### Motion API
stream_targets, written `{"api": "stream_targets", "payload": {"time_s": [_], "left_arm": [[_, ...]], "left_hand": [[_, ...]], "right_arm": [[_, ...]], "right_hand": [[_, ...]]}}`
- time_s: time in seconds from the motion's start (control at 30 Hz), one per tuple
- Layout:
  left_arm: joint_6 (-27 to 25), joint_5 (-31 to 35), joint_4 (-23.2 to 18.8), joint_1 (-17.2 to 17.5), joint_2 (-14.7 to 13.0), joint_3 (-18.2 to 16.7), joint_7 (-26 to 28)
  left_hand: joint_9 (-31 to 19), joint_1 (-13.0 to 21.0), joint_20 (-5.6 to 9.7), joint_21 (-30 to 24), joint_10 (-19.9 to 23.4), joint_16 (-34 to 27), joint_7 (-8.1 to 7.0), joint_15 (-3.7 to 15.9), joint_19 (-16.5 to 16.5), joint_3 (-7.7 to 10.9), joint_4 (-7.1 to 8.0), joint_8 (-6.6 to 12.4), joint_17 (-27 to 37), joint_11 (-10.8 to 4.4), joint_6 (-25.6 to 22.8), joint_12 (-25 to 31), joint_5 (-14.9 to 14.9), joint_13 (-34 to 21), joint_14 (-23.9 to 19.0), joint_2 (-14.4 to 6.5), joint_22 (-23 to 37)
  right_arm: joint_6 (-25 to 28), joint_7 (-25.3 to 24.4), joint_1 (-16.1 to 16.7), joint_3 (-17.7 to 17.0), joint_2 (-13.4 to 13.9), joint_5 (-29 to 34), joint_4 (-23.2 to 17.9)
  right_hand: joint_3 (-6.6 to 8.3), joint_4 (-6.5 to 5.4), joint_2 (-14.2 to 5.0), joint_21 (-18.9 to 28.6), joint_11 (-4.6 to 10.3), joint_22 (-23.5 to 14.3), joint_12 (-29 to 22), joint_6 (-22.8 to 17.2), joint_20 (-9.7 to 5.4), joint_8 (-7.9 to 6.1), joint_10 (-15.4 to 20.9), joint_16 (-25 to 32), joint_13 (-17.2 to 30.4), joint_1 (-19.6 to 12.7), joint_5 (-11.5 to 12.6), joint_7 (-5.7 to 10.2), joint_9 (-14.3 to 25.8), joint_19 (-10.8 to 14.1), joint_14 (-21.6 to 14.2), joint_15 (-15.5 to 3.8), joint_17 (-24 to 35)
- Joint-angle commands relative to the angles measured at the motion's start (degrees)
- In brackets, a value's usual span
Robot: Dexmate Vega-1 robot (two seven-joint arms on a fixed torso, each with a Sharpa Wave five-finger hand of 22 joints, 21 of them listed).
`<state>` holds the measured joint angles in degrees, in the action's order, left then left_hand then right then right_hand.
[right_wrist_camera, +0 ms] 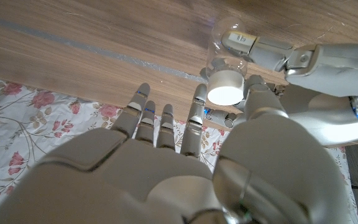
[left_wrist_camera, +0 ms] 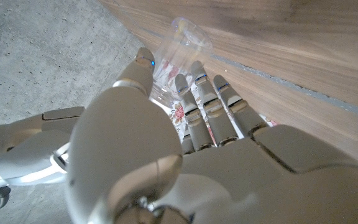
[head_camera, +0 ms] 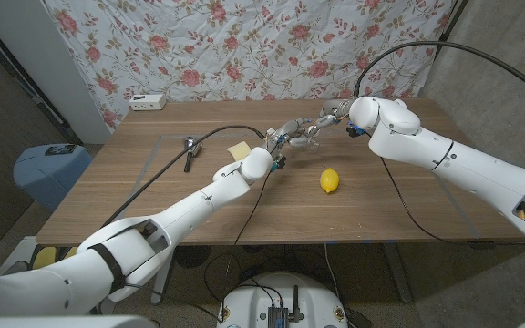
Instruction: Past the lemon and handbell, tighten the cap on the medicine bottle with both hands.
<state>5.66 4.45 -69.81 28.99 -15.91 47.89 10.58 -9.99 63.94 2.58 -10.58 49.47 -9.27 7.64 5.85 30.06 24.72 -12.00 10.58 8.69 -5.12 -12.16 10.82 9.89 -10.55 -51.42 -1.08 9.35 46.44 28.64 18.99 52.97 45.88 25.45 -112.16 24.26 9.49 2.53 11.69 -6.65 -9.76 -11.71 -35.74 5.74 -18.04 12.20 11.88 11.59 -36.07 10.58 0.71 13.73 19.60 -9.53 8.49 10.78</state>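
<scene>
The medicine bottle is off the worktop, held up between the two hands beyond the lemon. The left hand grips its clear body — in the left wrist view the fingers wrap one side and the thumb the other, with the bottle's base pointing away from the palm. Its white cap therefore faces the right hand, and the bottle's long axis runs roughly from one hand toward the other.

In the right wrist view the right hand's fingers are spread and reach toward the bottle; the cap sits just beside the thumb side of that hand, and I cannot tell for sure whether any fingertip touches it. By my reading the hold is made and the cap grip is not — the right hand is the nearer one to the cap and needs to close around it square to the axis before turning. The handbell lies well away, on the far side of the left arm.
</scene>
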Motion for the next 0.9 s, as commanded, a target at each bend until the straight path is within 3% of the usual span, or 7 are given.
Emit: {"api": "stream_targets", "payload": {"time_s": [0.03,0.9], "left_arm": [[0.46,-0.21,0.99,-0.45,0.47,0.21,-0.28],[0.68,-0.23,1.26,-0.45,0.60,0.33,-0.19]], "left_hand": [[-0.09,0.00,0.40,0.14,3.65,-0.38,-0.17,4.32,0.05,3.59,3.27,0.15,0.29,-3.15,-0.47,0.29,0.29,-0.22,-1.52,-0.29,0.02],[-0.10,-0.28,0.43,0.09,3.55,-0.41,-0.44,4.20,-0.06,4.15,3.23,0.12,0.31,-3.19,-0.38,0.25,0.30,-0.23,-1.68,-0.20,0.02]], "right_arm": [[-0.45,-0.59,0.07,-0.21,-0.21,-0.34,0.62],[-0.23,-1.98,0.54,-0.25,-0.28,-0.21,0.63]], "right_hand": [[0.42,-0.23,-0.21,0.21,-0.27,-0.14,-0.50,-0.75,-0.04,-0.48,0.68,0.34,0.13,-0.59,-0.15,0.11,0.21,0.80,-0.57,-0.12,0.20],[0.72,-0.31,-1.06,0.28,0.12,-0.15,-0.55,-3.54,-0.64,-2.10,1.88,0.55,0.13,-1.49,-0.11,1.01,0.80,1.96,-1.57,-1.05,0.31]]}}
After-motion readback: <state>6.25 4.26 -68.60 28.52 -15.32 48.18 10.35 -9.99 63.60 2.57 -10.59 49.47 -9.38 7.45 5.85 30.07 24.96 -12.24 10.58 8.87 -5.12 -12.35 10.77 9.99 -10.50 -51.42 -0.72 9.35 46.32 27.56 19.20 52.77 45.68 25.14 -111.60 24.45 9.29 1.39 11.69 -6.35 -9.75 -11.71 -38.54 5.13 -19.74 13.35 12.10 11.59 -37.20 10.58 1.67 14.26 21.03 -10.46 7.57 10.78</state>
